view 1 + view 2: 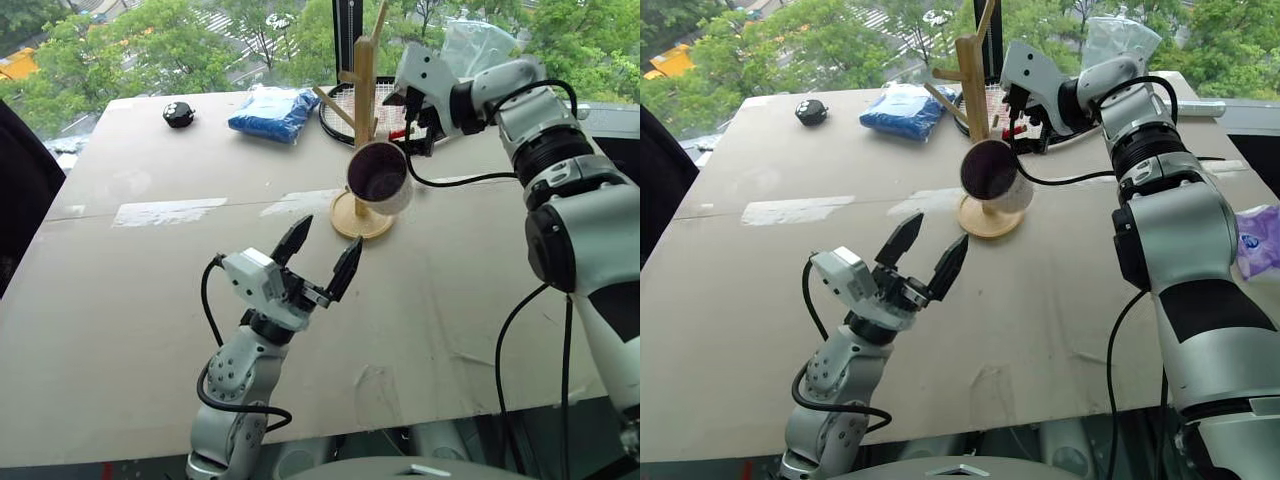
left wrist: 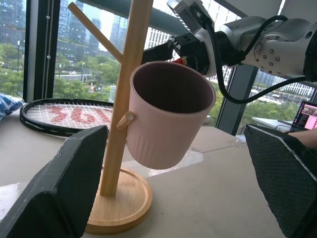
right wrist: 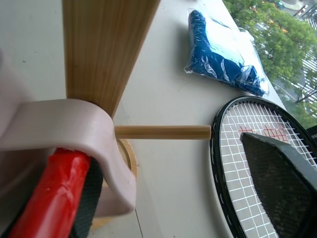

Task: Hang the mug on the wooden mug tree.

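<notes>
The mug (image 1: 380, 175), pale with a dark inside, hangs tilted on the wooden mug tree (image 1: 364, 80), well above its round base (image 1: 362, 222). In the right wrist view the mug's handle (image 3: 59, 119) loops round a low peg (image 3: 163, 132) right against the pole (image 3: 106, 44). My right gripper (image 1: 415, 115) is behind the mug and open. Its red-tipped finger (image 3: 54, 193) is inside the handle loop and the other finger stands far apart from it. My left gripper (image 1: 329, 235) hovers open and empty in front of the tree's base, facing the mug (image 2: 168, 114).
A black-framed racket (image 1: 345, 110) lies behind the tree, under my right gripper. A blue packet (image 1: 272, 112) and a small black object (image 1: 179, 114) lie at the back left. A purple packet (image 1: 1260, 240) is on the table near its right edge.
</notes>
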